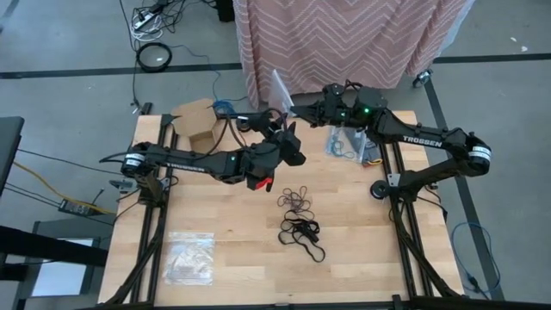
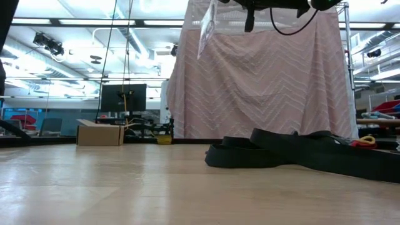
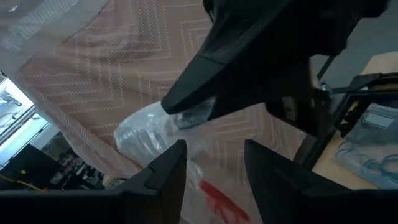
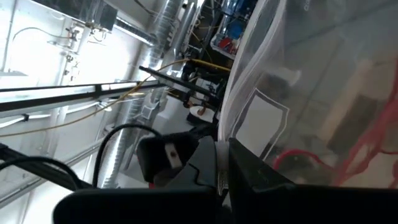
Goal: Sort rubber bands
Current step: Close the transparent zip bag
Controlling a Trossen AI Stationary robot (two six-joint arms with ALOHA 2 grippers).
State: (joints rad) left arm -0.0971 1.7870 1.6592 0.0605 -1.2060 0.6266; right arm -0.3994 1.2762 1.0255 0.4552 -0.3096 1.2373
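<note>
Jaws of the right gripper [image 1: 293, 108] pinch a clear plastic bag [image 1: 281, 86] aloft over the counter [image 1: 362, 258]. Opposite, the left gripper [image 1: 277, 120] is partly open, likely to open it. Rubber bands [image 1: 299, 201] lie loose mid-counter.

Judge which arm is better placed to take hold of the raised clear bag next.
Left. The left gripper is open just below the clear bag, which the shut right gripper holds up at the table's far edge.
</note>
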